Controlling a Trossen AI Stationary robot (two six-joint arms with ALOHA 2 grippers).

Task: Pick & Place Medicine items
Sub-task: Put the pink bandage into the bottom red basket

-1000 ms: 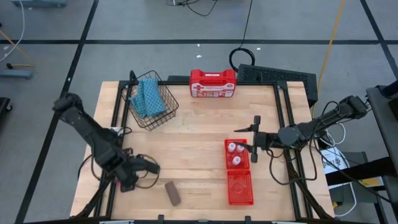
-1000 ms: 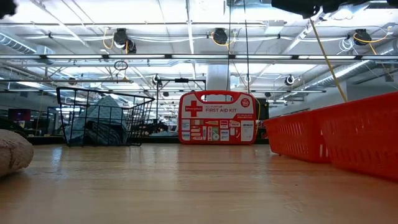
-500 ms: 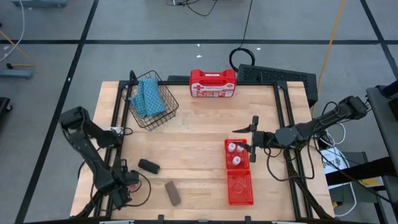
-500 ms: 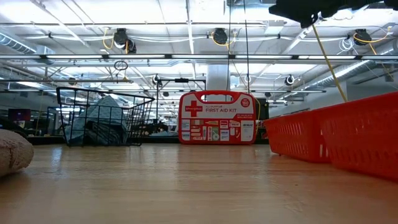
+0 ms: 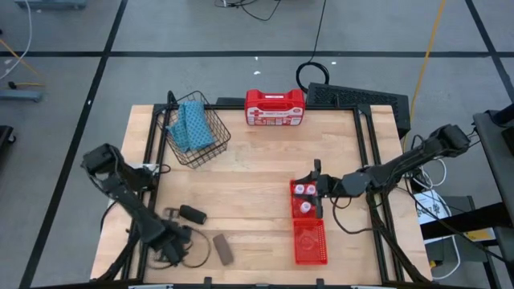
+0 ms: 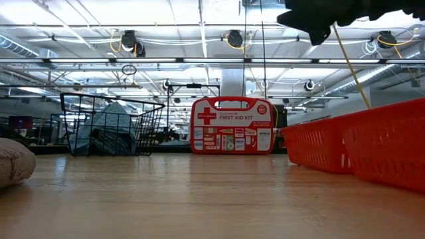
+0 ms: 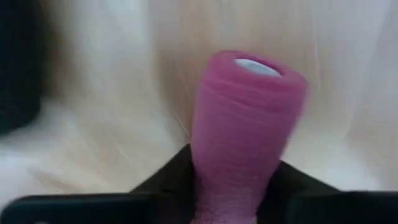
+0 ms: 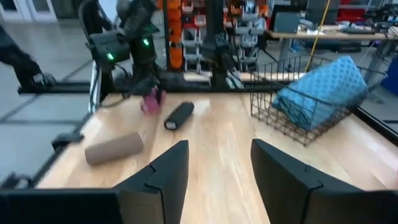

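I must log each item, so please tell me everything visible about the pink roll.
The pink roll is a finger-sized cylinder of soft-looking wrap with a pale core at its end. The left end effector grips it between both fingers, near the table's front left corner, close to the black roll. Whether it touches the wood is unclear.

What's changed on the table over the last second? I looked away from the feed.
The left gripper drew back from the black roll, leaving it on the table, and now sits at the front left edge, shut on the pink roll. The right gripper moved in over the red bin, above the white bottles, fingers partly open. The brown roll, wire basket and first aid case stayed put.
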